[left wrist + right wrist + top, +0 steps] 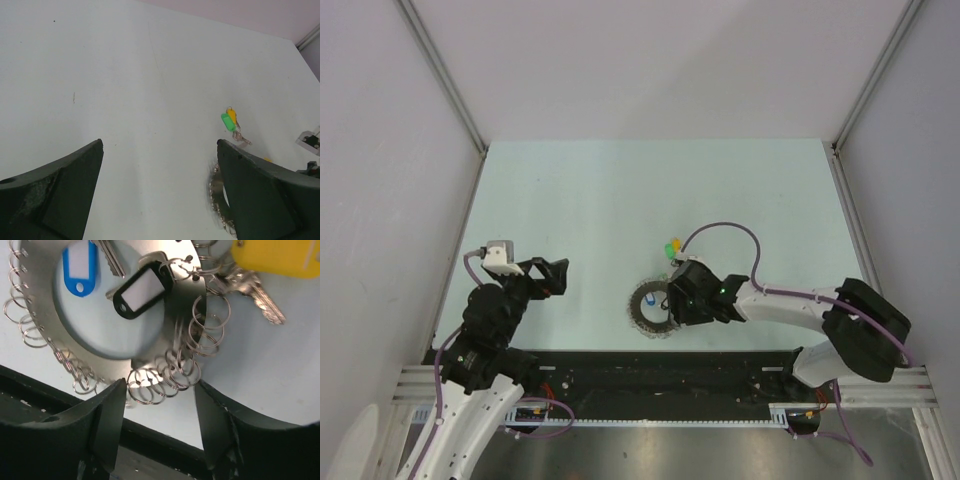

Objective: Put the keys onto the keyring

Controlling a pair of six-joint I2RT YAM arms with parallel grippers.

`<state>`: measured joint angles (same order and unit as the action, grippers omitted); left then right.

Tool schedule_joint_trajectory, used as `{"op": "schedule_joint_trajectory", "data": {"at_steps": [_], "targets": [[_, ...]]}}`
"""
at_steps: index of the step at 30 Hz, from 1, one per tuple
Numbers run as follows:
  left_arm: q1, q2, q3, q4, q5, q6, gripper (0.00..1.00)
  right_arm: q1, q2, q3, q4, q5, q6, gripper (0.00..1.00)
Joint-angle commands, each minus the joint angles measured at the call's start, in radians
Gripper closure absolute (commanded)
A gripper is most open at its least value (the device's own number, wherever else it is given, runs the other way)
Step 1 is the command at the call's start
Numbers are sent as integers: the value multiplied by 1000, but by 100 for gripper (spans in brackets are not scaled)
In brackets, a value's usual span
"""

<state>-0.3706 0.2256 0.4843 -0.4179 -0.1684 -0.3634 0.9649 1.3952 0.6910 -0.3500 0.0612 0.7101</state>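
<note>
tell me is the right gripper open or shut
Open: the right gripper shows fingers apart, the keyring loops loose between them, not pinched.

- keyring (636, 308): right side hidden under right gripper (672, 303) in top view
- keys (671, 247): too small there (just coloured dots)
- left wrist: keyring mostly behind a finger (260, 195) of the left gripper (160, 144), blurred
- right wrist: yellow key head (275, 257) cut off at top edge

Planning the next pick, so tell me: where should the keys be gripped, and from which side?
Probably the keys, by the green head, from above, jaws across its narrow width: it is the bulkiest part, while the thin shafts lie flat against the table.
</note>
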Motion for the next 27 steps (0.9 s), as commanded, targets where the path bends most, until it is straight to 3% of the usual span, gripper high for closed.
{"op": "schedule_joint_trajectory", "data": {"at_steps": [1, 6, 9, 13, 18, 27], "targets": [[7, 11, 23, 39, 36, 38, 0, 35, 142, 77, 195, -83, 11, 39], [7, 9, 23, 39, 37, 38, 0, 126, 321, 359, 155, -95, -93, 39], [9, 6, 23, 36, 36, 38, 0, 152, 353, 438, 109, -71, -142, 38], [7, 4, 22, 39, 40, 43, 0, 146, 273, 436, 43, -61, -239, 39], [7, 14, 23, 47, 47, 49, 0, 106, 223, 412, -41, 60, -402, 42], [7, 23, 22, 45, 47, 53, 0, 38, 177, 245, 135, 8, -601, 47]]}}
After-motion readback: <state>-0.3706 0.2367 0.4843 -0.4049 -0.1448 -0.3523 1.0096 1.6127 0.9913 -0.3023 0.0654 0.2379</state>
